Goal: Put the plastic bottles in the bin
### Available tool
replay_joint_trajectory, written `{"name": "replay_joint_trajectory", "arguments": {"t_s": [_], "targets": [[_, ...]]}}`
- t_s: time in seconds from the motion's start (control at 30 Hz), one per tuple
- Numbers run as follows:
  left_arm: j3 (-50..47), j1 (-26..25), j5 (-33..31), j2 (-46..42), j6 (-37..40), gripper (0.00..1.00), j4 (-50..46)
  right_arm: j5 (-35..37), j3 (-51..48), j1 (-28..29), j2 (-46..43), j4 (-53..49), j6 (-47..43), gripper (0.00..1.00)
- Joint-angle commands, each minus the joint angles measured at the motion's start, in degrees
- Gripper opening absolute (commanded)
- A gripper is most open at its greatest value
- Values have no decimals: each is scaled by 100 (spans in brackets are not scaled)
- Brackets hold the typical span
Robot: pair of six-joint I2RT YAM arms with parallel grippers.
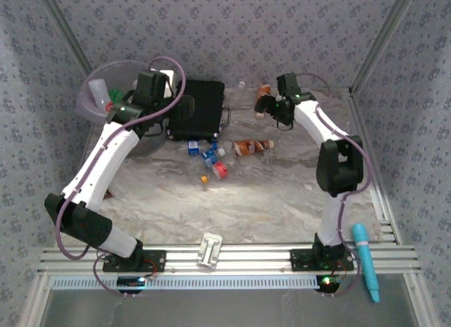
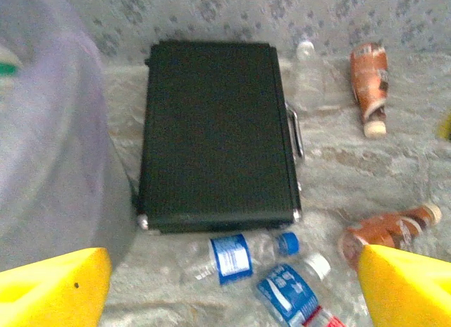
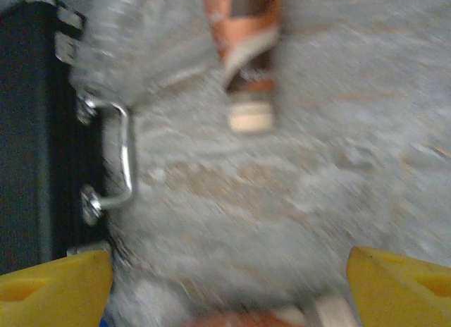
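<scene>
Lilac translucent bin [image 1: 84,105]; clear blue-labelled bottles [image 2: 232,256] beside black case [image 2: 211,130]; left gripper [image 2: 231,285], right gripper [image 3: 225,285] spread, empty.

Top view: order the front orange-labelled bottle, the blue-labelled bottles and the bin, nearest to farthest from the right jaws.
1. Front orange-labelled bottle, just in front of the right gripper.
2. Blue-labelled bottles, centre.
3. Bin, far left.
</scene>
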Motion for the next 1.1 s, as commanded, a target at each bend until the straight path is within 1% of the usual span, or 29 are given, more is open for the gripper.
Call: {"name": "replay_joint_trajectory", "arguments": {"t_s": [0.0,0.13,0.3,0.4,0.5,0.63,0.8,0.9,1.07], "targets": [[-308,-48,184,-403,-436,90,510,-301,1008,161,798,132,364,86],[-521,-49,245,-545,-561,90,652,-571,2277,330,1860,187,695,84],[-506,-57,327,-550,-565,90,638,-903,3608,411,3020,339,1140,85],[-442,-58,319,-558,-504,90,577,-1001,4025,413,3467,566,1442,86],[-326,-50,122,-597,-396,91,458,-1020,4250,412,3798,702,1664,86],[-339,-43,74,-654,-404,91,474,-1058,4307,397,4087,1054,1950,86],[-347,-48,30,-665,-403,91,431,-1054,4584,386,4372,1024,2037,84],[-348,-49,-3,-666,-402,91,423,-1055,4577,378,4437,1036,2046,79],[-321,-46,23,-635,-443,91,420,-1127,4527,351,4454,1029,1973,63]]}}
